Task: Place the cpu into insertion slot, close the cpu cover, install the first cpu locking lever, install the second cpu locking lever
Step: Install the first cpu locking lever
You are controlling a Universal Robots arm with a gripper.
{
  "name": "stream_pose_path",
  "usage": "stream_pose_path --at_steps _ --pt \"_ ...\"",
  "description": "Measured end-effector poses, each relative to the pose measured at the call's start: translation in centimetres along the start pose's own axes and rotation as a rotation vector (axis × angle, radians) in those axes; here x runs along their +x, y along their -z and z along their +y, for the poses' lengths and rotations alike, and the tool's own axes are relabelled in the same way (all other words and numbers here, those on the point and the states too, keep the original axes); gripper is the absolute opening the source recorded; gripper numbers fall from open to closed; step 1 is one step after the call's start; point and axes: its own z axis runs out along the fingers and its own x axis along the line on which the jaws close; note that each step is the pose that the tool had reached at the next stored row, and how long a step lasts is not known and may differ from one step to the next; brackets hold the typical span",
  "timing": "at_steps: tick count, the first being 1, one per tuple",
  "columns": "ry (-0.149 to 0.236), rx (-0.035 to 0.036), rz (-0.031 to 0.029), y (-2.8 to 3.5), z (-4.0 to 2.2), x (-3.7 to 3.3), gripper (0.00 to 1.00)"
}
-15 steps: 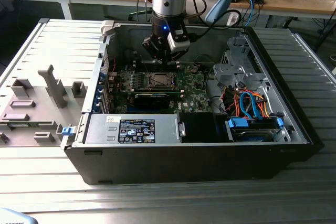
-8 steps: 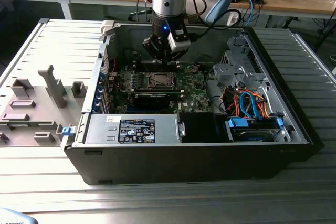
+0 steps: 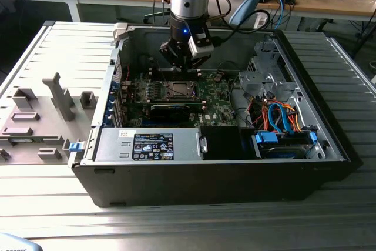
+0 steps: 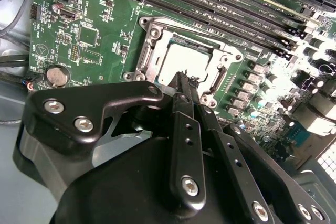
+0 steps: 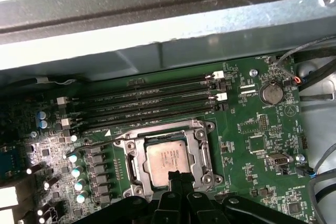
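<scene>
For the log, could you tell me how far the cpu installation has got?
Done: the cpu is seated, the cpu cover lying flat around it. In hand: the end effector, shut and empty, at the cover's edge. Left: locking levers; their latching is unclear.

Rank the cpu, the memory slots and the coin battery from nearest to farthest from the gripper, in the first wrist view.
1. cpu, directly in front of the gripper.
2. memory slots, beyond the cpu, toward the case wall.
3. coin battery, well off to one side, near the board edge.
</scene>
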Motion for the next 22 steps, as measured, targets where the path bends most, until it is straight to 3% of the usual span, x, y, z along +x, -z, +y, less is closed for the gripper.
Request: stream_pose_path --at_steps 22 --pt "0.043 -0.0008 -0.0014 0.00 0.00 0.00 0.11"
